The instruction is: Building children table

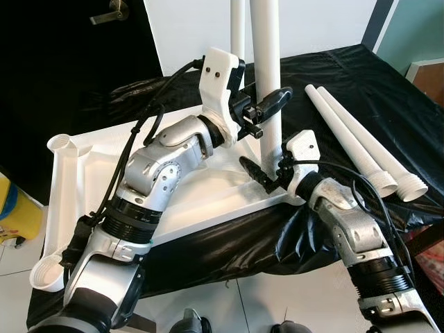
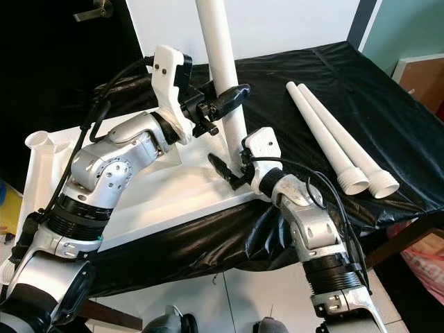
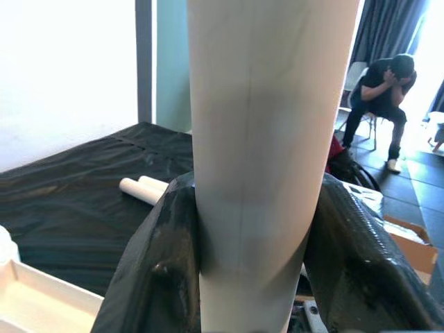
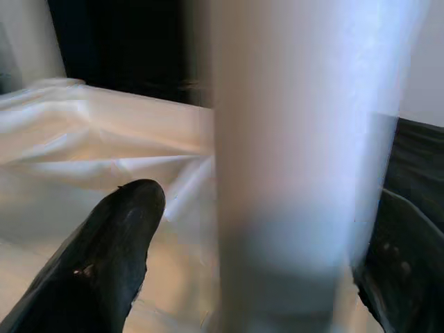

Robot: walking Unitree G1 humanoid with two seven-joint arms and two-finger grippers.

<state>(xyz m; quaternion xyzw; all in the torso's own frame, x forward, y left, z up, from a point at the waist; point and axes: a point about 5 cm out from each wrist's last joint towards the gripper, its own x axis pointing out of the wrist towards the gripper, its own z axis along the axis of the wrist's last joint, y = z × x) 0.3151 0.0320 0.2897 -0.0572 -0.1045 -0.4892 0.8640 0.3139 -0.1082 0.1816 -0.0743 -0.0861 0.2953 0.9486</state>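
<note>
Leg point(image 1: 266, 69) stands upright at centre frame on the upturned tabletop point(image 1: 201, 198), being seated. Left gripper point(image 1: 267, 105) is clenched around it; right gripper point(image 1: 274, 173), fingers spread, straddles its base. Two spare legs point(image 1: 361, 142) lie right. Next: screw it home, keeping it plumb.

A white round plastic table leg point(image 1: 266, 69) stands upright on the upturned white plastic tabletop point(image 1: 208, 198), while two more white tapered legs point(image 1: 361, 142) lie side by side on black sheeting.
</note>
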